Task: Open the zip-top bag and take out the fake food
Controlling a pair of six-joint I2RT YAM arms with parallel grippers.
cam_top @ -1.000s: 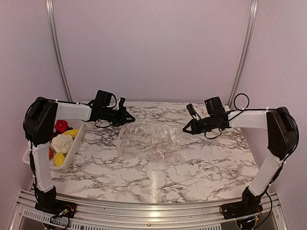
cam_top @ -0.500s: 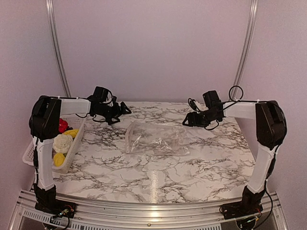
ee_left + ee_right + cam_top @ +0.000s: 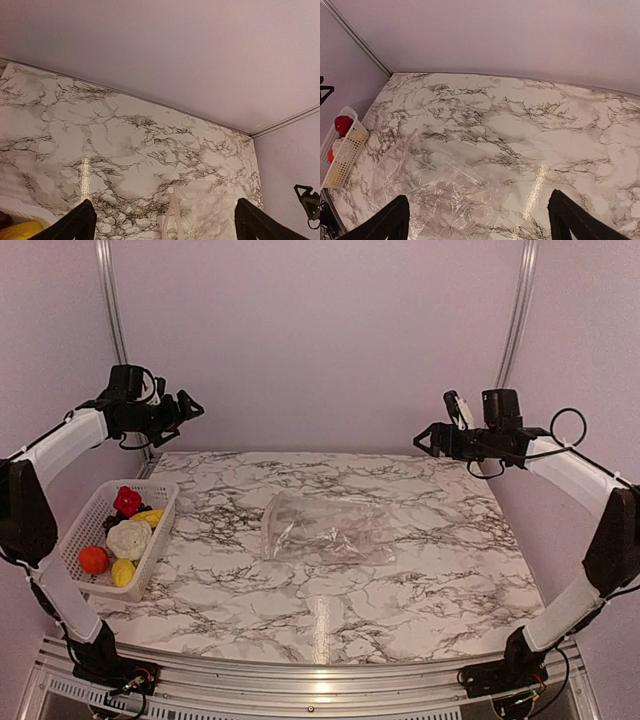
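Observation:
The clear zip-top bag (image 3: 325, 530) lies flat and crinkled on the middle of the marble table, with nothing showing inside it. Its zip strip (image 3: 172, 215) appears in the left wrist view. The fake food sits in the white basket (image 3: 68, 537) at the left: a red piece (image 3: 127, 501), white cauliflower (image 3: 128, 539), an orange-red fruit (image 3: 94, 559) and yellow pieces (image 3: 123, 572). My left gripper (image 3: 185, 412) hangs high over the back left, open and holding nothing. High at the back right, my right gripper (image 3: 437, 422) is open too. Both are well away from the bag (image 3: 435, 190).
The basket (image 3: 342, 150) stands against the table's left edge. Pale walls close the back and both sides, with metal rails (image 3: 115, 330) in the back corners. A metal frame (image 3: 320, 680) runs along the near edge.
Both grippers opened and let go of the bag, which dropped flat on the table. Both arms then rose and drew back toward the rear corners.

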